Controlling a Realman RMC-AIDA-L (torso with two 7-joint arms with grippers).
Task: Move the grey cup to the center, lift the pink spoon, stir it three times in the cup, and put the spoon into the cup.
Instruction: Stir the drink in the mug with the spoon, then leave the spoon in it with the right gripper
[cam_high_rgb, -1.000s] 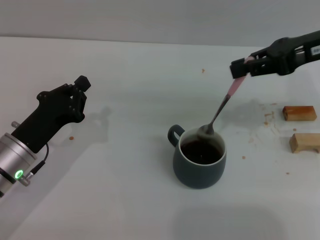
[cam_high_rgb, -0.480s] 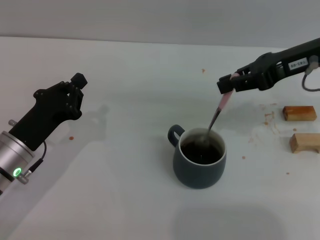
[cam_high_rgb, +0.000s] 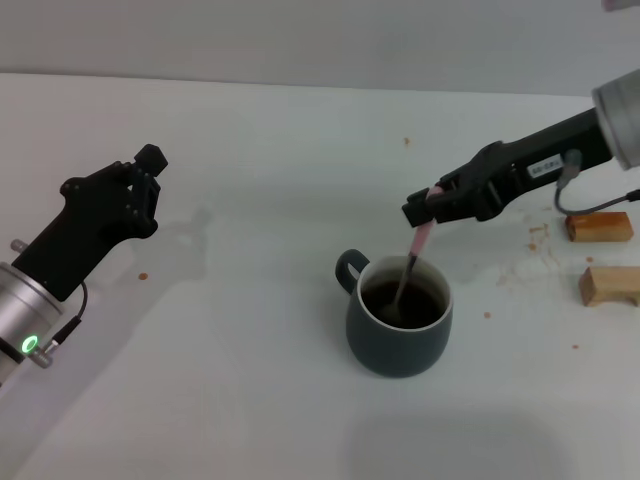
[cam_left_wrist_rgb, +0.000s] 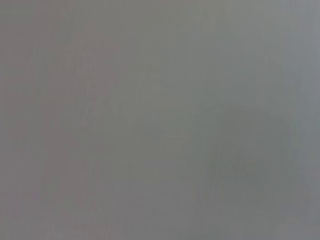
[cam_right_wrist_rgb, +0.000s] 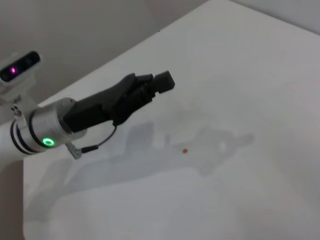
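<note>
Lowered since a second ago, the right gripper (cam_high_rgb: 425, 206) pinches the pink spoon (cam_high_rgb: 410, 266), which hangs steeply below it, bowl sunk in the grey cup (cam_high_rgb: 399, 318). Right wrist view shows only the idle left gripper (cam_right_wrist_rgb: 150, 90); whether it is spread, I cannot tell.

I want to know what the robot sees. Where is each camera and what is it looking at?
Head view: looks down from the robot's head at the white table, dark blue-grey ceramic mug, pink-handled metal spoon and both grippers, left gripper, right gripper.
Left wrist view: only plain grey.
Right wrist view: looks across the table at the left gripper, shared with the head view.
</note>
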